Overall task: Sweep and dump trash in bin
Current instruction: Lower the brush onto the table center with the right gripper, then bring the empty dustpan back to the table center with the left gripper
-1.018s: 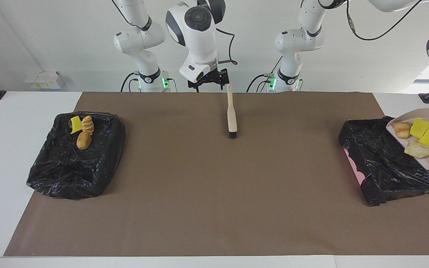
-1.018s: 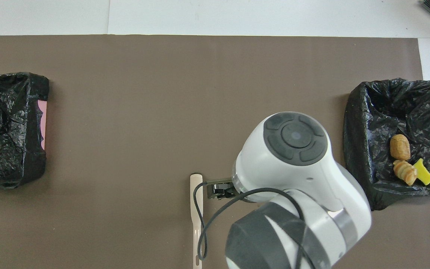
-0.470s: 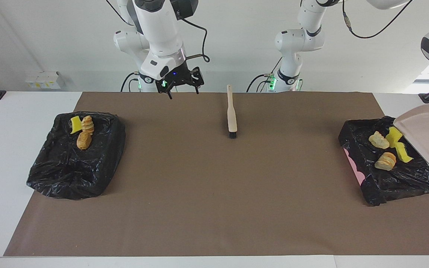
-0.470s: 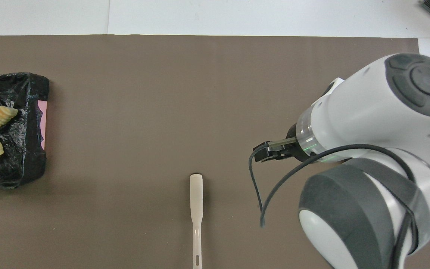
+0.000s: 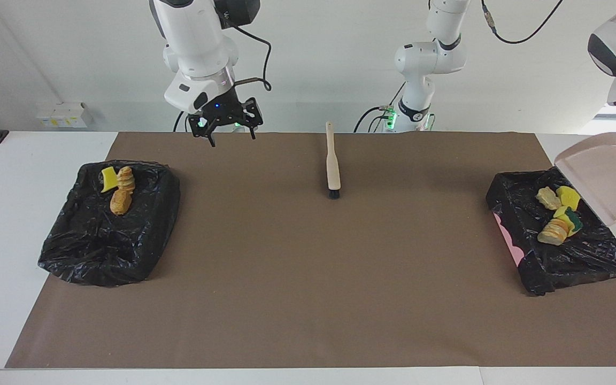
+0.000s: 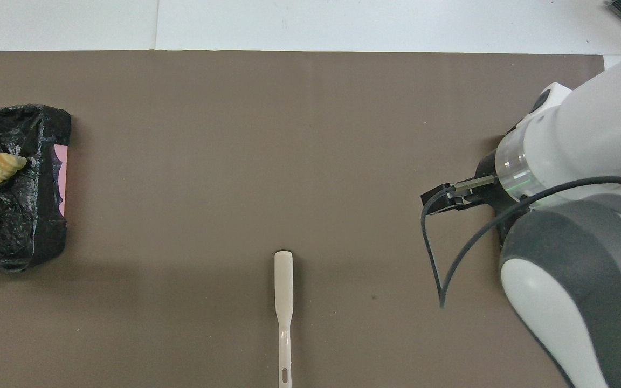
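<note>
- Over the bin (image 5: 559,256) at our left arm's end, our tilted dustpan (image 5: 605,176) could clip its liner; left gripper unseen, fingers partly open.
- Near the other bin (image 5: 105,235), our right gripper (image 5: 231,133) hangs, fingers spread, empty.

You won't find any words, brand names, numbers or signs to read here. The only printed thing is a small white box (image 5: 62,114) against the wall at the right arm's end of the table; its yellow marks are too small for you to make out.
</note>
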Robot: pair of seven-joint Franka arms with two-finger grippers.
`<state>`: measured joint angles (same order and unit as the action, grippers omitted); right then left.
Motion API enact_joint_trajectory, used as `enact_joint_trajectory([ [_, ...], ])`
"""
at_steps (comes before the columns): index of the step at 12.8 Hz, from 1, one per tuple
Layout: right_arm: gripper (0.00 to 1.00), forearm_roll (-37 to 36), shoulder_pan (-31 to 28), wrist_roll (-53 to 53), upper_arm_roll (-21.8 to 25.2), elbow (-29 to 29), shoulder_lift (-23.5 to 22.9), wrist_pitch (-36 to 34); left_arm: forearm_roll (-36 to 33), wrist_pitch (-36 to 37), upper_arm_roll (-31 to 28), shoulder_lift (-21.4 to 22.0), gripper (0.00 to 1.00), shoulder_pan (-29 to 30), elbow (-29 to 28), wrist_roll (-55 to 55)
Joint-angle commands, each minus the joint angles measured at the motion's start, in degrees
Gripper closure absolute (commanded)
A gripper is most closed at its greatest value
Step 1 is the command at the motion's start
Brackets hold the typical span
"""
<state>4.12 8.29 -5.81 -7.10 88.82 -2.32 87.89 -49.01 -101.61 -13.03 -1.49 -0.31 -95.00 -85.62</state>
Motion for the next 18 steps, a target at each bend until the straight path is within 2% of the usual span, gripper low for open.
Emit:
enact_joint_trajectory([
  [1, 0.00, -1.65, -3.97, 2.90, -0.64, -1.28, -0.58, -1.67, 7.65, 6.92, 4.14, 3.06, 1.00, -0.66, -3.16, 10.43],
  [4, 0.00, -2.80, -7.31, 3.17, -0.47, -1.55, -0.50, -1.67, 22.25, 8.79, 6.87, 4.74, 1.00, -0.66, -6.41, 21.16],
  [9, 0.00, -2.89, -7.41, 3.26, 8.22, -2.08, -0.58, -1.14, 34.23, 7.22, 16.70, 2.64, 1.00, -1.18, -8.36, 47.59],
  [11, 0.00, -2.98, -7.58, 3.87, 10.34, -2.08, -0.50, -1.23, 36.61, 4.15, 21.88, 0.36, 1.00, -1.36, -8.27, 60.07],
  [14, 0.00, -2.37, -10.74, 6.16, 9.73, -2.08, -0.23, -1.31, 39.51, 0.46, 27.69, -2.19, 1.00, -1.36, -7.83, 74.24],
  [16, 0.00, -2.36, -10.48, 5.72, 9.64, -1.20, 1.87, -1.40, 39.52, -3.67, 32.96, -6.32, 1.00, -1.36, -6.96, 86.08],
  [18, 0.00, -2.54, -10.13, 5.98, 9.64, -0.67, 2.05, -1.58, 39.35, -7.88, 37.53, -9.83, 1.00, -1.45, -6.69, 98.13],
])
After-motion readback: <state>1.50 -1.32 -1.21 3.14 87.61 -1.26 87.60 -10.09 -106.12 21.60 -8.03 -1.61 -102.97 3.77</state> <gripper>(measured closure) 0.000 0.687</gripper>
